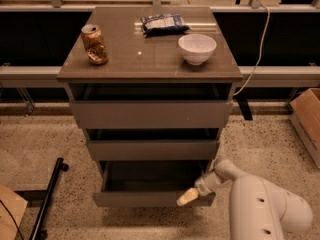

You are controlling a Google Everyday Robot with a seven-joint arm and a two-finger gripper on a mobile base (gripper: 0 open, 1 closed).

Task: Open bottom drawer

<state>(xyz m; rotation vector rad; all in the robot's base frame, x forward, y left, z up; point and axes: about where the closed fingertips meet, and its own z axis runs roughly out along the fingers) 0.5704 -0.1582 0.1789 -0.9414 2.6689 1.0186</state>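
The bottom drawer (150, 199) is the lowest of three grey-brown drawers in a small cabinet. It stands pulled out towards me, and its dark inside (150, 176) shows behind the flat front panel. My gripper (189, 196), with a tan tip, is at the right end of the drawer's front panel, at its top edge. My white arm (260, 209) reaches in from the lower right. The middle drawer (152, 149) and the top drawer (150, 115) are each out a little.
On the cabinet top (145, 59) stand a can (95, 44), a white bowl (197, 48) and a snack bag (162, 23). A cardboard box (307, 121) is on the right, a black stand leg (47, 199) on the floor at left, and a cable (255, 59) hangs at right.
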